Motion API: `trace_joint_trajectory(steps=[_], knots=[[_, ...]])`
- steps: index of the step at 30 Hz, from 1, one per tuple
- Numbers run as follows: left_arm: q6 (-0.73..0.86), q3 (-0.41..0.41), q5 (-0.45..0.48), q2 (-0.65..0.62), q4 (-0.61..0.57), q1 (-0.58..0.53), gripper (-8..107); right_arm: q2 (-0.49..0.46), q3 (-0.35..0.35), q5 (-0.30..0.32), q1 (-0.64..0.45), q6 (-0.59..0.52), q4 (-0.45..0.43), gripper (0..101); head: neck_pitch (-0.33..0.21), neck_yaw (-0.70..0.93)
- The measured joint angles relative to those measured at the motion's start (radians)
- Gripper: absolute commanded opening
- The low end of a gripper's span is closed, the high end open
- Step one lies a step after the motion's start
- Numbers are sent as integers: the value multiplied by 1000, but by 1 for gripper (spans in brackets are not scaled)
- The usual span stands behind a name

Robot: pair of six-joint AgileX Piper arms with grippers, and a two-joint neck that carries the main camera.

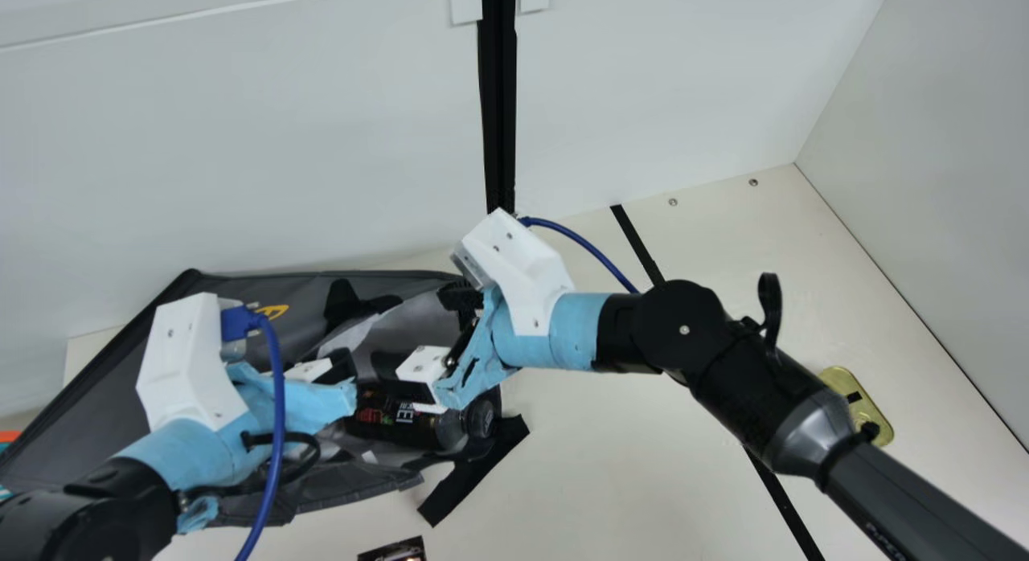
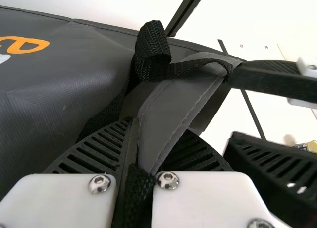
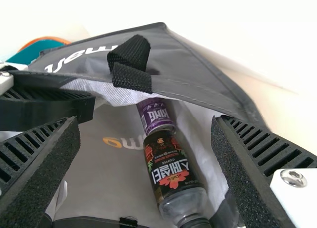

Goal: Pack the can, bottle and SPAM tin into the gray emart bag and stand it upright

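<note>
My left gripper (image 1: 336, 366) is at the mouth of the gray bag (image 1: 96, 400), which lies on its side. In the left wrist view my left gripper (image 2: 148, 139) is shut on the bag's gray edge (image 2: 173, 109), a black strap beside it. Across the bag's mouth, my right gripper (image 1: 422, 328) stands open; in the right wrist view my right gripper (image 3: 144, 121) has its fingers wide apart, with the bag's interior beyond. Inside the bag lie the purple can (image 3: 156, 114) and the dark bottle (image 3: 173, 163), end to end. The gold SPAM tin (image 1: 860, 404) rests outside, beneath my right arm.
A black strap (image 1: 474, 468) reaches from the bag's mouth onto the cream table (image 1: 627, 464). A dark item (image 1: 394, 551) lies at the main view's bottom edge. Behind the bag stands a white wall (image 1: 241, 143). A teal and orange object (image 3: 39, 48) is beyond the bag.
</note>
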Motion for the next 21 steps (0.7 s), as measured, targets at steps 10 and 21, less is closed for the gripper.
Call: trace_joint_trajectory(steps=[10,21], knots=[[0,0,0,0,0,0,-8,-65,24,22,-46,32,-18,95,0,0],[0,0,0,0,0,0,-8,-153,64,27,-89,91,-67,95,0,0]])
